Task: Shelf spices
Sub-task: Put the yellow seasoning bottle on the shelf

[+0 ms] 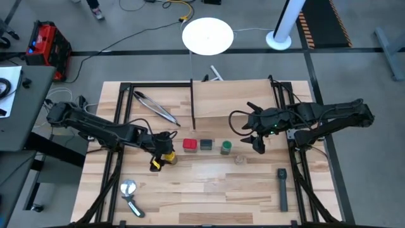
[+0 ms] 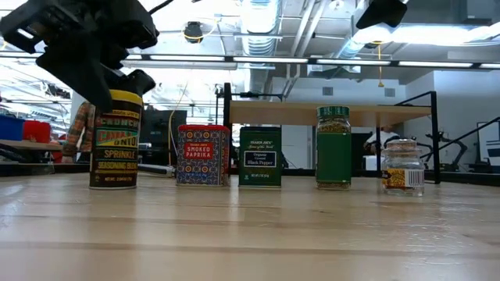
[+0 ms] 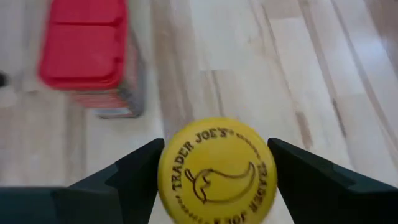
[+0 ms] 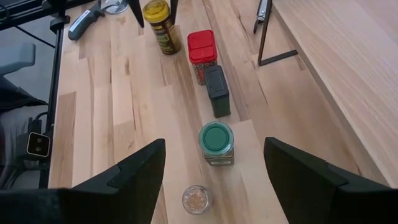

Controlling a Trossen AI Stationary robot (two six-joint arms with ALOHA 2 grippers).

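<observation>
Shelving comes first in size: the shelf, a pale wood panel on black uprights, stands at the far side of the table and carries no spices, so I judge the task barely begun. All five containers stand upright in a row on the table in front of it, each apart from its neighbour, though the red and dark grey tins stand too close for a finger to pass between them. The left gripper is at the row's left end, low over the yellow jar; its fingers are spread to either side of the lid, close but with slivers of table showing between, so it grips nothing yet and seems lined up to close on the jar. The right gripper hangs higher, near the shelf's front edge and above the row's right end, its fingers wide apart and empty, probably ready for that end. Next along stand the red tin, the dark grey tin, the green-lidded jar and, smallest, the clear jar.
</observation>
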